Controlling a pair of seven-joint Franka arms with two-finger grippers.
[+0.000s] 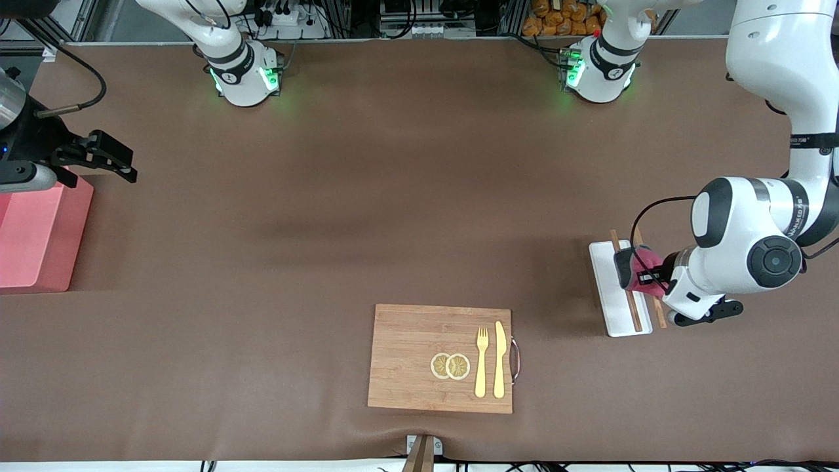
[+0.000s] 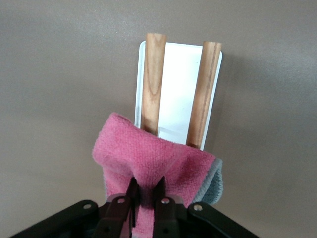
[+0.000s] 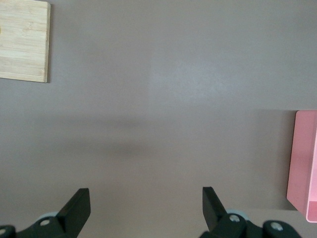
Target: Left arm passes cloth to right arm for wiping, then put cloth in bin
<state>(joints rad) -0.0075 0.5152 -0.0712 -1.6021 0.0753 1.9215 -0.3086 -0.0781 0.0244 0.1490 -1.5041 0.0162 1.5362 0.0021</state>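
The task is at its very first step: the left gripper (image 2: 146, 198) has its fingers pinched narrowly on a fold of the cloth (image 2: 153, 163), which drapes over the two wooden rods (image 2: 154, 79) held up above the white tray (image 1: 613, 298). Whether the cloth is already clear of the rods or only gripped in place cannot be told. Taking the tray as landmark, the cloth sits at the end of the tray that lies away from the front camera, and the tray itself stands at the left arm's end of the counter (image 1: 328, 196).

Everything else seems left to do: the hand-over, the wiping, and the drop into the bin (image 1: 36, 229). The right gripper (image 3: 146, 208) waits with fingers spread wide and empty, near the bin, well apart from the tray at the right arm's end of the counter.

The cloth is soft, nubbly terry, magenta-pink with a grey underside showing at one corner; it hangs in loose folds. The tray is a smooth, flat white rectangle with rounded corners, and the rods are pale round wood with visible grain. The bin is a salmon-pink box with thin, straight plastic walls. Between tray and bin, nearer the front camera than the tray, lies a bamboo cutting board (image 1: 419, 360) carrying a yellow fork (image 1: 482, 360), a knife (image 1: 499, 359) and two lemon slices (image 1: 450, 366). The counter is a matte brown mat.
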